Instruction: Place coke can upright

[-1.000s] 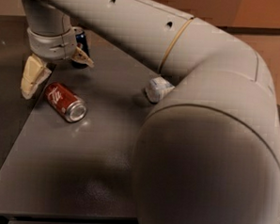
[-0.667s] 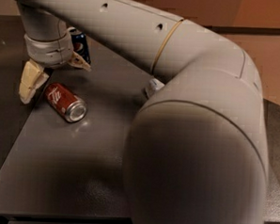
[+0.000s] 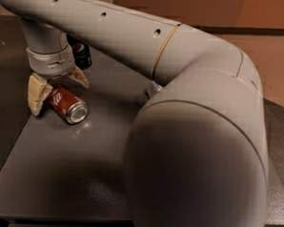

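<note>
A dark grey worktop (image 3: 72,174) fills the lower left, with a brown wall (image 3: 205,6) behind it. The robot's pale arm (image 3: 192,151) bulks across the foreground and covers most of the right half, so whatever lies on that side of the worktop is hidden.

At the left the claw (image 3: 57,85) hangs low over the worktop. Its two beige fingers (image 3: 36,93) are spread wide, one on each side of the far end of the coke can (image 3: 68,104). Whether either finger touches it is hard to tell.

The coke can lies on its side near the left edge, its silver end turned toward the camera.

Behind the claw stands a dark blue Pepsi can (image 3: 82,55), its top cut off by the arm. A small pale object (image 3: 153,89) peeks out at the arm's edge, too little of it showing to identify.
</note>
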`<state>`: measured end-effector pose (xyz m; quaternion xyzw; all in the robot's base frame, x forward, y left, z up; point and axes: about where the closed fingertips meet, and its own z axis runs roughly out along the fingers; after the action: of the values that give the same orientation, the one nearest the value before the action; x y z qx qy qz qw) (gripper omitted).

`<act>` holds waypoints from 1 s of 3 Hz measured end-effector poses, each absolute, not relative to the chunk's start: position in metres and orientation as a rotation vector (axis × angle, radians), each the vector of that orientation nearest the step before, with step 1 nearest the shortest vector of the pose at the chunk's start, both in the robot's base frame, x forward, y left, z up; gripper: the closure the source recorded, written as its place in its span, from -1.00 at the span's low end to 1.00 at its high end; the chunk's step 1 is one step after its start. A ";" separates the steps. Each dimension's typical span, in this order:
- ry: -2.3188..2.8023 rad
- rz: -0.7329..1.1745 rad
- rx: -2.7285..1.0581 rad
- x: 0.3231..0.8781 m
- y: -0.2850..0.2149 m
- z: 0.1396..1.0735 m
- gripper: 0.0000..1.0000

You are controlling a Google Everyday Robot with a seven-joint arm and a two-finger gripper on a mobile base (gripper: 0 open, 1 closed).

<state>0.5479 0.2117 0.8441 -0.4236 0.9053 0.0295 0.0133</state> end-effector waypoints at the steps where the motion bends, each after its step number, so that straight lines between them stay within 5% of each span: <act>1: 2.828 0.092 -1.330 0.545 0.212 0.840 -0.17; 3: 2.735 0.128 -1.409 0.544 0.215 0.857 0.77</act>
<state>0.5441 0.2152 0.8573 -0.4575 0.8877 0.0414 0.0313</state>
